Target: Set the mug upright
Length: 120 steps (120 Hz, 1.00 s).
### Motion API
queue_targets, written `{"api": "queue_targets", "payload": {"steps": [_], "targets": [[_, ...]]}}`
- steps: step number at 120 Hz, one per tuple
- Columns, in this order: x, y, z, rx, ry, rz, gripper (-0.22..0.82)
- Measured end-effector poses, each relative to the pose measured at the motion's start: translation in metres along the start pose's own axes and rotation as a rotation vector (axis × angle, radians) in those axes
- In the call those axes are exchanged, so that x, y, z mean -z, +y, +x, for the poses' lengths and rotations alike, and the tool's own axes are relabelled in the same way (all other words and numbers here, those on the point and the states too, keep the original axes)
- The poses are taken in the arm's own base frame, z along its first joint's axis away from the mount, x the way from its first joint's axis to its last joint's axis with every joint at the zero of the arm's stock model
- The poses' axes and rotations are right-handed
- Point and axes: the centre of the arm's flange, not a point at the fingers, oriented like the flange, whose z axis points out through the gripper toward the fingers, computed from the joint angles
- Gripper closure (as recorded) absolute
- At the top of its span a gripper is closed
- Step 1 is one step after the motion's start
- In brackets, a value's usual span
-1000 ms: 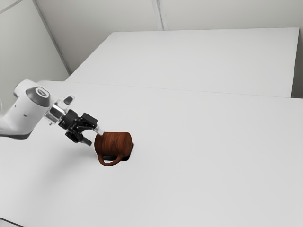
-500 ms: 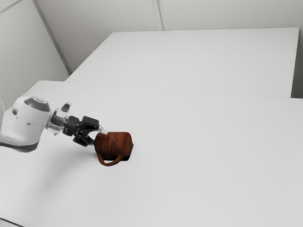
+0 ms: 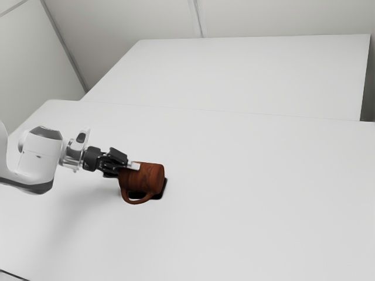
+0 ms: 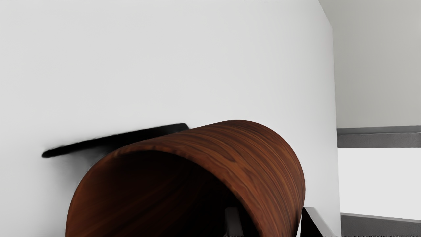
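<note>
One wood-grained mug (image 3: 149, 175) lies on its side on the white table (image 3: 246, 187), mouth facing the gripper (image 3: 130, 169) and base toward the exterior view's right. Its mouth (image 4: 158, 194) opens wide in the wrist view, and its handle (image 3: 136, 202) loops out from the side nearer the exterior camera. The jaws are open, standing apart astride the mug's wall: one finger (image 4: 233, 222) is inside the mouth, the other finger (image 4: 315, 223) just outside, with a pale sliver beside part of it. I cannot tell whether the inner one touches the wall. A flat black shape (image 3: 163, 188) with rounded corners sits partly beneath the mug; the mug hides the rest. Nothing visible stands between the gripper and the mug. The white arm (image 3: 38, 161) reaches in from the exterior view's left. Beyond the table is another broad white surface (image 3: 252, 70), then pale walls (image 3: 35, 52). The mug is reddish brown with dark streaks, its body rounded, its inside deep in shadow.
</note>
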Motion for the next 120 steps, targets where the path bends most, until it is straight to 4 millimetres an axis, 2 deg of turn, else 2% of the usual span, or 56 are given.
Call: {"api": "queue_targets", "payload": {"steps": [10,27,47,75,87,98,104,120], "targets": [[-0.002,0.006,0.002,-0.029,-0.001,-0.004,0.62],[-0.002,0.023,0.007,-0.09,-0.001,-0.002,0.71],[-0.002,0.049,0.011,-0.165,-0.003,0.004,0.76],[0.011,0.116,0.032,-0.336,-0.06,0.106,0.78],[-0.001,0.15,0.036,-0.42,-0.168,0.209,0.78],[-0.021,0.185,0.028,-0.489,-0.28,0.317,0.78],[-0.031,0.196,0.023,-0.505,-0.332,0.377,0.78],[-0.04,0.227,0.006,-0.53,-0.413,0.551,0.78]]}}
